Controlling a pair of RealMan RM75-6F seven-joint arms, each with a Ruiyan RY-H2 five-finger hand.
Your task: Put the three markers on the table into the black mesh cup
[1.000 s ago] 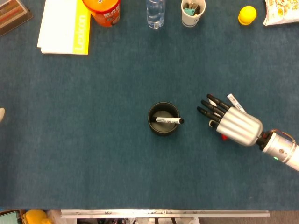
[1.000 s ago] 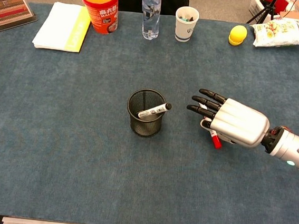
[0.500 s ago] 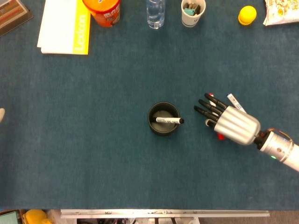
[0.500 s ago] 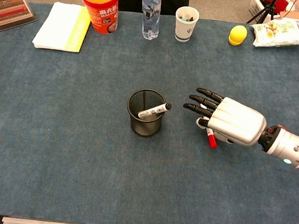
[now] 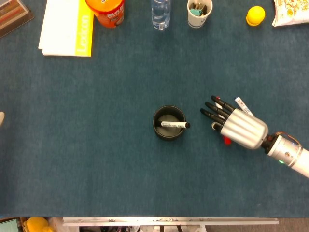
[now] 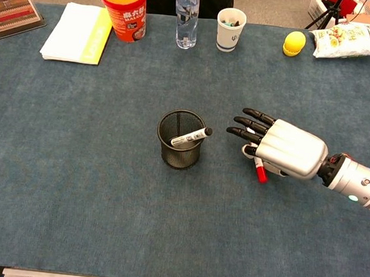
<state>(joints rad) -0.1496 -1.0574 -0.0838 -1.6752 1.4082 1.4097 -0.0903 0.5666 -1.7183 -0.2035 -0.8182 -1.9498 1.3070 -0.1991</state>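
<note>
The black mesh cup [image 5: 156,126] [image 6: 178,155] stands mid-table with one black-capped marker [image 5: 175,124] [image 6: 190,137] leaning in it, cap over the right rim. My right hand [image 5: 239,128] [image 6: 282,150] lies palm down just right of the cup, fingers stretched toward it. A red-capped marker [image 5: 227,140] [image 6: 260,174] pokes out from under the palm, seemingly pinched beneath the thumb. Another white marker [image 5: 244,106] lies on the cloth by the hand's far side, partly hidden. Only a tip of my left hand shows, at the left edge of the head view.
Along the far edge stand an orange tub [image 6: 122,7], a water bottle [image 6: 186,14], a paper cup [image 6: 230,29], a yellow ball [image 6: 294,43] and a snack bag [image 6: 352,40]. A white and yellow booklet [image 6: 77,33] lies far left.
My right hand has shifted slightly left toward the cup, and the red-capped marker has moved along with it.
</note>
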